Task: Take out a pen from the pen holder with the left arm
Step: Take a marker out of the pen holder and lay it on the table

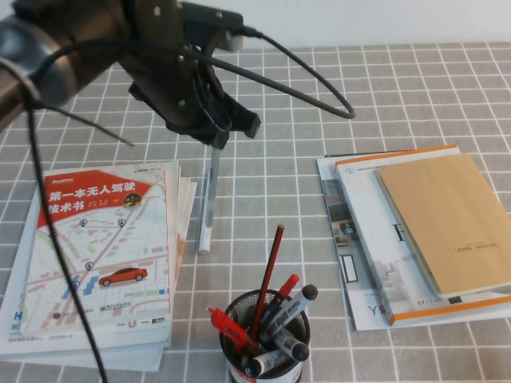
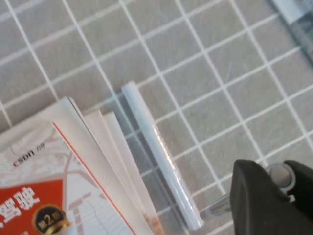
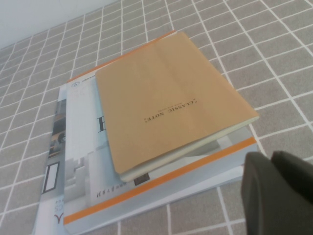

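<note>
My left gripper (image 1: 215,140) hangs over the table's middle, beyond the pen holder, shut on a pale translucent pen (image 1: 208,199). From the jaws the pen slants down along the right edge of the left book stack, and its tip is near a white pen lying on the table. In the left wrist view the white pen runs beside the book pages, and the held pen sticks out from the black fingers (image 2: 254,196). The black mesh pen holder (image 1: 231,351) stands at the front centre, holding several pens, markers and a red pencil. My right gripper (image 3: 271,159) is shut and empty, beside the right book stack.
A stack of books topped by a map-cover book (image 1: 96,247) lies at the left. A tan notebook (image 1: 443,223) rests on larger books at the right. A black cable (image 1: 319,88) loops out from the left arm above the table.
</note>
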Motion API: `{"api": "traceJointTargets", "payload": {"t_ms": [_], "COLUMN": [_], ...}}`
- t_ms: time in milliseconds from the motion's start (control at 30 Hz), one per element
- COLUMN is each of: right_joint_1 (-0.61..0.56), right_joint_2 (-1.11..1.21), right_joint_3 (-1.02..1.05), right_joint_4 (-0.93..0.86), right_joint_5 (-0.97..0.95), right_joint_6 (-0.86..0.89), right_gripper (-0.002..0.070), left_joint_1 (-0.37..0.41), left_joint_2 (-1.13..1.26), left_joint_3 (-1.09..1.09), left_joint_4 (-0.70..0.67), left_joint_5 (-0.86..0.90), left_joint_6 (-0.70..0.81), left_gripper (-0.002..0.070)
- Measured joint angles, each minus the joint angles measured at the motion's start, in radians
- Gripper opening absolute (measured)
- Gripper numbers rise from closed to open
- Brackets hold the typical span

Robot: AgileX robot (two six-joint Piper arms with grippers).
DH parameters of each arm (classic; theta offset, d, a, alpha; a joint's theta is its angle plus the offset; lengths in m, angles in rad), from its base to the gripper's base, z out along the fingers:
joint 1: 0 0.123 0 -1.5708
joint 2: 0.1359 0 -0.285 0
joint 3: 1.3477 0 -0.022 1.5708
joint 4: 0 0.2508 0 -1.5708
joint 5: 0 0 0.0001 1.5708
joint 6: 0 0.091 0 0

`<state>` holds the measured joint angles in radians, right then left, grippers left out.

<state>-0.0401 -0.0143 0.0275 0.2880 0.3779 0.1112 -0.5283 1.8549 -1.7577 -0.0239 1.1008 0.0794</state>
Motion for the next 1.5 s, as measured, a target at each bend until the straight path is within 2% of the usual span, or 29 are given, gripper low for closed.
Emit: {"api": "traceJointTargets", "payload": {"t_ms": [267,567,833,1500], "right_joint_1": [0.0,0.0,0.0,0.0], "right_joint_2": [0.0,0.0,0.0,0.0], "right_joint_3": [0.0,0.0,0.0,0.0], "right_joint_4": [0.0,0.0,0.0,0.0], "right_joint_5": [0.0,0.0,0.0,0.0], "right_joint_6": [0.0,0.0,0.0,0.0], "right_gripper": [-0.0013,-0.0013,-0.0013,-0.0013], "left_joint_1": [0.0,0.004,0.048,0.091], "left_joint_2": [0.136,0.255,0.301,0.411], "left_joint_3": [-0.125,-0.26,-0.274,-0.274], "left_joint_4": [-0.026,-0.063,-0.107,-0.132], "left_joint_5": [0.128,0.135,0.109,0.121], "left_joint_6": [0.023,0.034,0.034,0.029], "left_gripper": [0.0058,0.0058,0.0058,0.0058]}}
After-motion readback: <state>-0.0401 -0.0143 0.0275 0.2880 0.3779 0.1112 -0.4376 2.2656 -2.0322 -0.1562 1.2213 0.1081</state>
